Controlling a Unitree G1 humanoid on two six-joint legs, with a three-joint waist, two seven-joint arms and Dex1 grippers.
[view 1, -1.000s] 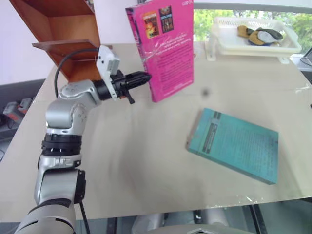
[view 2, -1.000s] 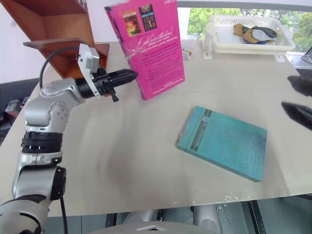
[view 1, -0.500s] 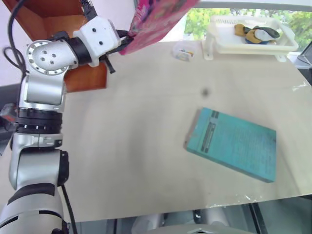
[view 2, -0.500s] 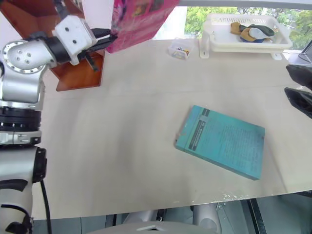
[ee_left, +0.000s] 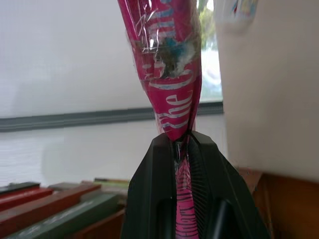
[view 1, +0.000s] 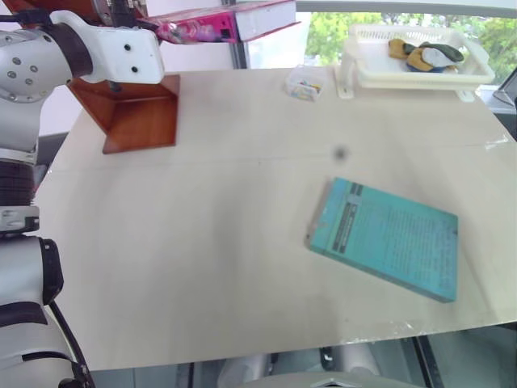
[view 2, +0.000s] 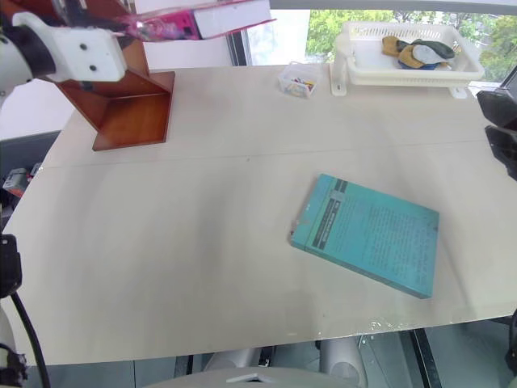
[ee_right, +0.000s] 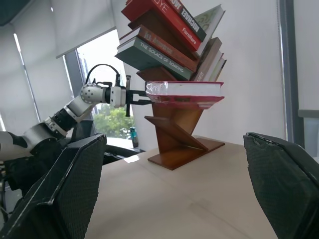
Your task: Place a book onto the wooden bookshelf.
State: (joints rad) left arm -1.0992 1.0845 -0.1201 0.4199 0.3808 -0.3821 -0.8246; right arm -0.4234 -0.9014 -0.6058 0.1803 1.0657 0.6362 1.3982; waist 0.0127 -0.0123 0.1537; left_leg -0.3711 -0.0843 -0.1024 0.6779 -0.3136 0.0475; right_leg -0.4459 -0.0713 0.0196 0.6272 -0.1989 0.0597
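Nearest, at about five o'clock on the smooth pale table (view 1: 202,242), the teal book (view 1: 386,238) lies flat and matte, and at three o'clock the right gripper (ee_right: 174,199) shows its two ribbed black fingers spread wide and empty. Farther off, at eleven o'clock, the left gripper (ee_left: 182,149) pinches the glossy, plastic-wrapped pink book (view 1: 222,22), which a second ago stood upright over the table and has now been lifted and rolled flat. White page edges outward, it hangs level beside the angular reddish-brown wooden bookshelf (view 1: 133,113), so sliding it onto a shelf looks like the next step.
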